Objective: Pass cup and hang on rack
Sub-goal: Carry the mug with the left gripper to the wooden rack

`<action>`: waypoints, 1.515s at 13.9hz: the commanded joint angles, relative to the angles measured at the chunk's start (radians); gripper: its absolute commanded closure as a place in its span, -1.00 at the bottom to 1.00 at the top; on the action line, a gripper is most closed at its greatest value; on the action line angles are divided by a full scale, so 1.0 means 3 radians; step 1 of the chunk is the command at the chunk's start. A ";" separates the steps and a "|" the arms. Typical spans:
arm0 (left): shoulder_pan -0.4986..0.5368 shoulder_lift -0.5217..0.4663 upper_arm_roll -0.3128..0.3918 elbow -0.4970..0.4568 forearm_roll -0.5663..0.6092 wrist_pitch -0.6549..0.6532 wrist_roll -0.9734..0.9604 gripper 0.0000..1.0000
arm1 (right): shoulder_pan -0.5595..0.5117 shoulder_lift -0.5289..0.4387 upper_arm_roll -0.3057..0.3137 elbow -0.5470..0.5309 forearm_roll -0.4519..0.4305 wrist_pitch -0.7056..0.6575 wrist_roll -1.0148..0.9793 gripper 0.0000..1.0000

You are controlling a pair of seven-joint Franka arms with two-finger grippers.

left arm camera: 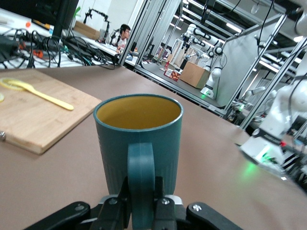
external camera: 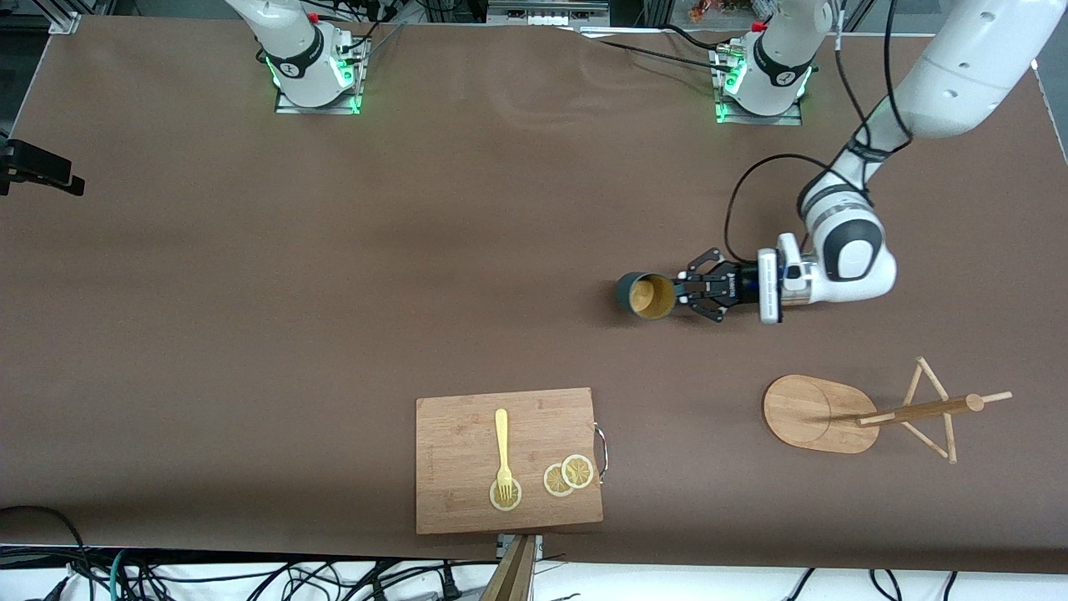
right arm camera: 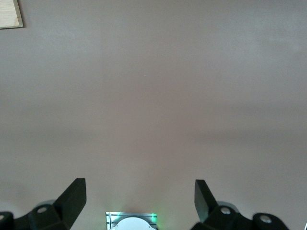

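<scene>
The dark teal cup (external camera: 644, 295) is held upright with its yellowish-tan inside showing, toward the table's left-arm end. My left gripper (external camera: 680, 292) reaches in level from the side and is shut on the cup's handle. In the left wrist view the cup (left arm camera: 139, 139) fills the middle and the fingers of my left gripper (left arm camera: 141, 191) clamp the handle from both sides. The cup's bottom is hidden, so I cannot tell whether it rests on the table. The wooden rack (external camera: 813, 413) stands nearer the front camera than the cup. My right gripper (right arm camera: 140, 196) is open and empty, high over bare table.
A wooden cutting board (external camera: 509, 459) lies near the table's front edge with a yellow fork (external camera: 502, 451) and lemon slices (external camera: 567, 476) on it; the board also shows in the left wrist view (left arm camera: 33, 115). The arm bases stand along the table's back edge.
</scene>
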 commanded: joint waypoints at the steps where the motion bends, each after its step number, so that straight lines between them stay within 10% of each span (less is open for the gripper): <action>1: 0.0490 -0.0131 -0.0018 -0.0069 0.0433 -0.0370 -0.0516 1.00 | -0.0009 -0.0016 0.0007 0.0002 -0.0009 0.0008 -0.0055 -1.00; 7: 0.1217 -0.0090 -0.0007 0.0135 0.0501 -0.1168 -0.2177 1.00 | 0.0002 -0.0011 0.0012 0.0002 -0.0009 0.0018 -0.0055 -1.00; 21: 0.1581 0.1162 -0.0002 0.1884 -0.0036 -0.1885 -0.4869 1.00 | -0.0014 -0.0001 0.0007 0.0027 -0.0020 0.0018 -0.0096 -1.00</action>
